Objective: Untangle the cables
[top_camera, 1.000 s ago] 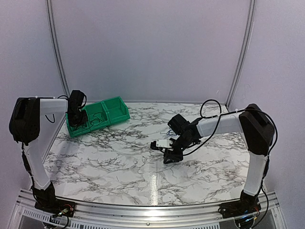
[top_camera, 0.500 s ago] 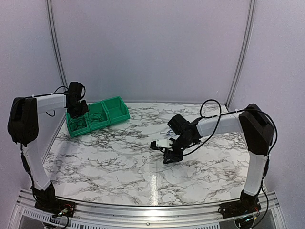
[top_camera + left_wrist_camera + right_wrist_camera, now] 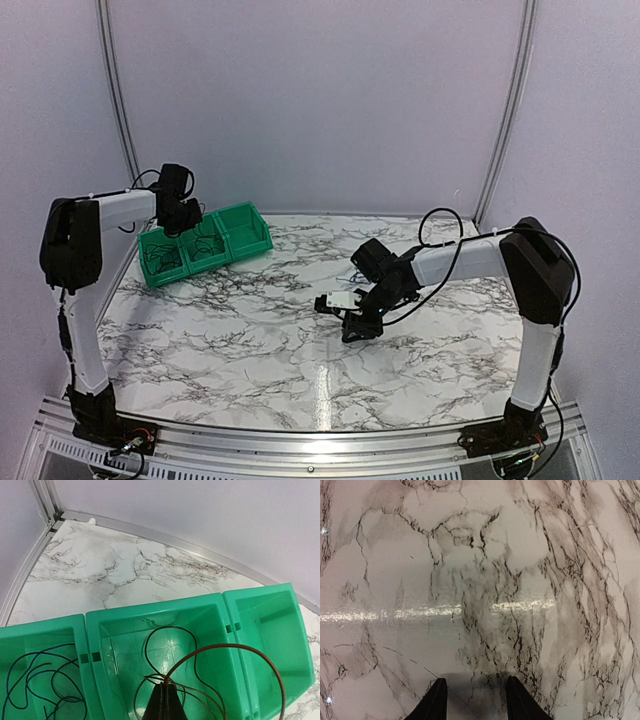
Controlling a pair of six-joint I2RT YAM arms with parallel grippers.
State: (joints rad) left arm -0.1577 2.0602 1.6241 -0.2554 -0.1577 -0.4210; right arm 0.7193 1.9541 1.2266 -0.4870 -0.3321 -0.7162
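Gripping a cable [image 3: 235, 646] in the closed left tool [image 3: 164, 702] over the far-left bin [image 3: 260, 591], right tool [image 3: 475, 700] half-open, empty. Risks snagging loops on a divider [image 3: 229, 630].

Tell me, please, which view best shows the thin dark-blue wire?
Left wrist: the thin dark-blue wire loops in the left compartment of the green plastic bin. Top view shows only faint dark lines; right wrist, only marble tabletop.

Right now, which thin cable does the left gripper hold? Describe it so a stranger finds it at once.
Find the green plastic three-compartment bin at the marble table's far left. Above its middle compartment, the shut left gripper pinches a thin dark brownish wire in loose loops. The neighbouring wire, in the left compartment, is dark blue.
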